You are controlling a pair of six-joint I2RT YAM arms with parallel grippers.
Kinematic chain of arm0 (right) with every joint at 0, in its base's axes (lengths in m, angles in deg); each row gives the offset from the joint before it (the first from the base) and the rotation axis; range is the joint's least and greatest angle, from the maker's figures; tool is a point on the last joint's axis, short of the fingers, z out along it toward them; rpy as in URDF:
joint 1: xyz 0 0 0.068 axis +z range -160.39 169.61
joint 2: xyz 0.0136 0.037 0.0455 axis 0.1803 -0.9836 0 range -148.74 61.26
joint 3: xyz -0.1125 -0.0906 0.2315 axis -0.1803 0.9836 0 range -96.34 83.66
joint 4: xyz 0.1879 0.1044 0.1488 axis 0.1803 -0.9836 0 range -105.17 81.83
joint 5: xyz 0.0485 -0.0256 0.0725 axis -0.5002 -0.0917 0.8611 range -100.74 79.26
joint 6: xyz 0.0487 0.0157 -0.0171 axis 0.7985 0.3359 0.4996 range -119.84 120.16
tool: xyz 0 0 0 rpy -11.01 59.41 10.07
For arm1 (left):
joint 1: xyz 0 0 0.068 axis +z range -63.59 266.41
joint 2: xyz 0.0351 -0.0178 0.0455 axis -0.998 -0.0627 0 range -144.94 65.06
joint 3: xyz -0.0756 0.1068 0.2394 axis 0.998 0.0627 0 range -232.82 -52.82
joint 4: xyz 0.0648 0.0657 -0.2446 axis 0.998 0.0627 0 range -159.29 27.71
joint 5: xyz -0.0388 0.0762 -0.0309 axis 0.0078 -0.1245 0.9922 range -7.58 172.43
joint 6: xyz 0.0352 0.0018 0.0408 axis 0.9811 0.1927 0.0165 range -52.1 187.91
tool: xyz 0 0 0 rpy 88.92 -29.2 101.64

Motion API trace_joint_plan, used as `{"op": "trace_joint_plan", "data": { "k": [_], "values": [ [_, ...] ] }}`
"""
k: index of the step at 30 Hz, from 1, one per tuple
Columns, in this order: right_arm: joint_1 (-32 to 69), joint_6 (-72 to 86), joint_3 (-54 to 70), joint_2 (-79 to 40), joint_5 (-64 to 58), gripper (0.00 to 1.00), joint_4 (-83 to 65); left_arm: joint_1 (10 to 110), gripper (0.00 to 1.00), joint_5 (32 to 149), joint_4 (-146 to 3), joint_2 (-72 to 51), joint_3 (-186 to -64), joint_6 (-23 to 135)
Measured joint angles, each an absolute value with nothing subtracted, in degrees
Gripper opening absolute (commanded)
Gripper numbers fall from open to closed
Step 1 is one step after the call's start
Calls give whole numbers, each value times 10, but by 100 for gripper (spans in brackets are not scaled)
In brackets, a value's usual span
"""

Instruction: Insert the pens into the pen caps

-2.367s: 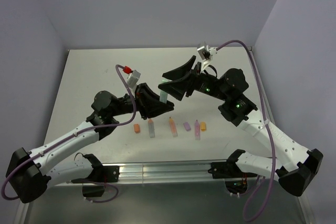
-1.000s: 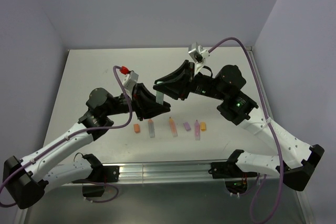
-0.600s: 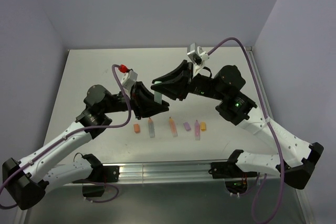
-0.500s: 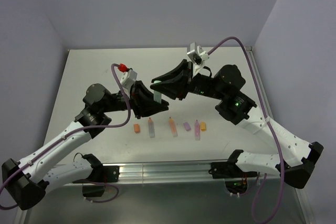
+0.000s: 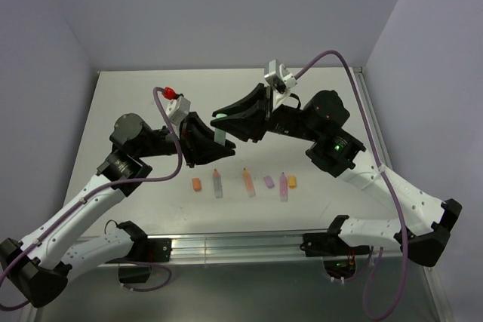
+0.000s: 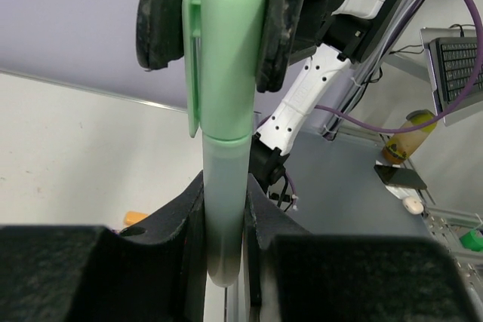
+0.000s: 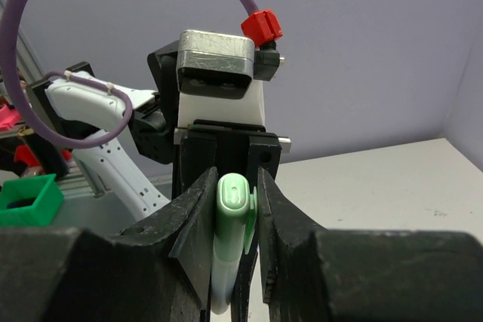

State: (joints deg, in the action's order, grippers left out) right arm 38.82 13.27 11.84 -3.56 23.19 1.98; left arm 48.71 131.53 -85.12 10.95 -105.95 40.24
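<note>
Above the white table [image 5: 136,111], two black robot grippers meet in mid-air. The left gripper [image 6: 225,203] pinches the pale translucent barrel of a stubby green marker [image 6: 225,179]. The right gripper [image 6: 223,28] is clamped on the solid pale-green plastic cap [image 6: 230,50] seated over the marker's end. Below, the other pale markers [image 5: 217,185] and small pastel caps [image 5: 196,184] lie in a row on the table.
</note>
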Motion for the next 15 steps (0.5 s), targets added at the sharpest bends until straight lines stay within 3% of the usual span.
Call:
{"op": "trace_joint_plan", "data": {
  "k": [15],
  "values": [
    [388,140,157,-21,224,0,50,496,0,1358,-827,97,-1073,412]
  ]
}}
